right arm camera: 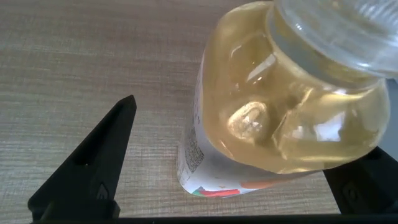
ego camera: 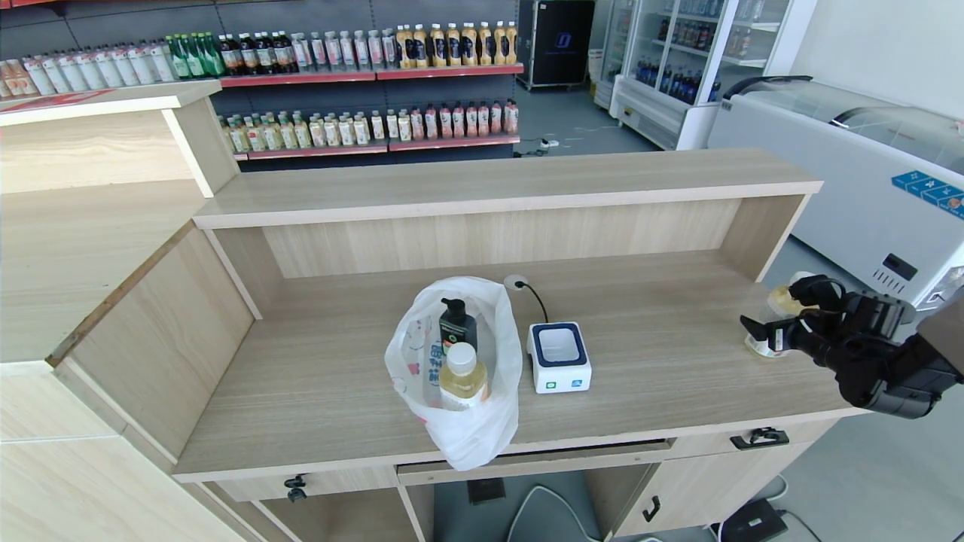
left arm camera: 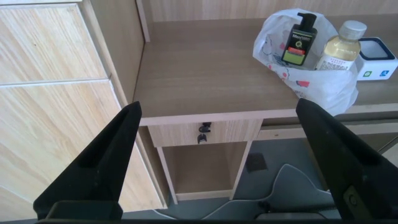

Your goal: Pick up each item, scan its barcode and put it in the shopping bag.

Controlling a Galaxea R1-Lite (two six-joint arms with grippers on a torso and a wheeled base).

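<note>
1. We found two items already inside the shopping bag (ego camera: 468, 440), which stood near the middle of the counter (ego camera: 663, 324), towards its front edge: a dark pump bottle (ego camera: 457, 325) and a pale yellow bottle with a white cap (ego camera: 462, 376).
2. The scanner (ego camera: 558, 356) sat just beside the bag, on the side towards the counter's right edge.
3. One more item, a clear bottle of yellowish liquid (right arm camera: 273, 118), stood upright on the counter at its right edge, well apart from the scanner and not yet lifted.
4. We judged the task well along: by our reading this bottle had yet to be gripped, scanned and bagged.
5. The right gripper (ego camera: 782, 310) straddled that bottle with its fingers spread wide. One finger (right arm camera: 93, 168) stood clear of the glass. We could not tell whether the other touched it, and the bottle was not clamped.
6. The left gripper (left arm camera: 219, 106) hung off the counter's front left corner, its fingers far apart and nothing between them.
</note>
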